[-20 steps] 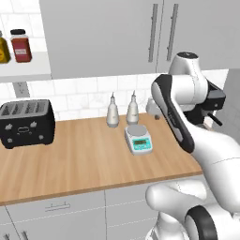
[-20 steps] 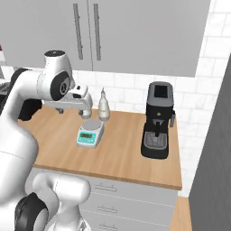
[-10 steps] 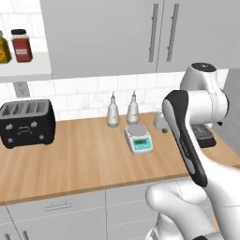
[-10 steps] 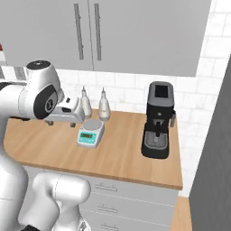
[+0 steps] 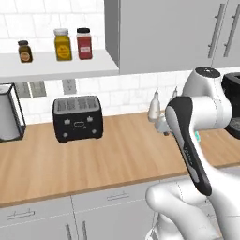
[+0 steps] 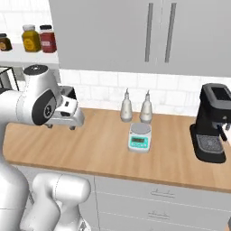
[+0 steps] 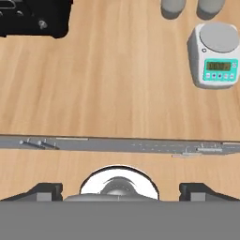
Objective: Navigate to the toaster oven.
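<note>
One black toaster (image 5: 77, 119) with four slots sits left of centre in the left base view, on the wooden counter (image 5: 112, 159). Above it, at upper left, a shelf (image 5: 56, 65) carries three jars (image 5: 63, 44). At the left edge stands one paper towel roll in a black frame (image 5: 9, 112). In the right base view, two grey bottles (image 6: 126, 106) stand mid-frame behind one scale (image 6: 139, 137), with one black coffee machine (image 6: 212, 124) at the right. The gripper (image 7: 120, 190) shows its two tips set wide apart at the bottom of the hand view, holding nothing. I cannot tell where the toaster oven is.
</note>
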Tool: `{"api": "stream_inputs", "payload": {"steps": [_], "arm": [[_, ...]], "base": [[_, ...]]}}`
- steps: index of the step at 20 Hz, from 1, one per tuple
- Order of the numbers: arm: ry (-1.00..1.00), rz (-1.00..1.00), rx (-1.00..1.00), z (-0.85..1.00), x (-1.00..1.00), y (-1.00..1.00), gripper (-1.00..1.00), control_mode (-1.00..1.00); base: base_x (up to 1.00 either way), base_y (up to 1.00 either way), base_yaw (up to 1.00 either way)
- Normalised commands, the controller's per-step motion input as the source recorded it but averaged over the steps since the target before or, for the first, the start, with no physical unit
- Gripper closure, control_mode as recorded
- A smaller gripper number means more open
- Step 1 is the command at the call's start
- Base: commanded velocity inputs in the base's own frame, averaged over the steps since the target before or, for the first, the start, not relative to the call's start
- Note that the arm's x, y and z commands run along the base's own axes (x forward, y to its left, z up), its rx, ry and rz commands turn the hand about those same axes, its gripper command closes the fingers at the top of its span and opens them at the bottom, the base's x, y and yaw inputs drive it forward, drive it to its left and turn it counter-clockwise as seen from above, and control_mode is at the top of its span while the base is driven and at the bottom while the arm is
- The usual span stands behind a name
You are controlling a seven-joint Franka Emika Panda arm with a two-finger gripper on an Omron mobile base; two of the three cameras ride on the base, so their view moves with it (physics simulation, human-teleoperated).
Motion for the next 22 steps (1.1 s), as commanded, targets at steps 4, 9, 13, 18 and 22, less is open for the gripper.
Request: {"api": "stream_inputs", "payload": {"steps": [4,9,13,18,22], "arm": [[0.0,0.0,0.0,0.0,0.0,0.0,-1.0,1.0],[0.0,0.0,0.0,0.0,0.0,0.0,-1.0,1.0],[0.0,0.0,0.0,0.0,0.0,0.0,-1.0,1.0],[0.0,0.0,0.0,0.0,0.0,0.0,-1.0,1.0],[0.0,0.0,0.0,0.0,0.0,0.0,-1.0,1.0]], "base": [[-0.81,1.0,0.0],[-1.0,1.0,0.09],[-1.0,1.0,0.09],[-0.77,1.0,0.37],[-0.11,1.0,0.57]]}}
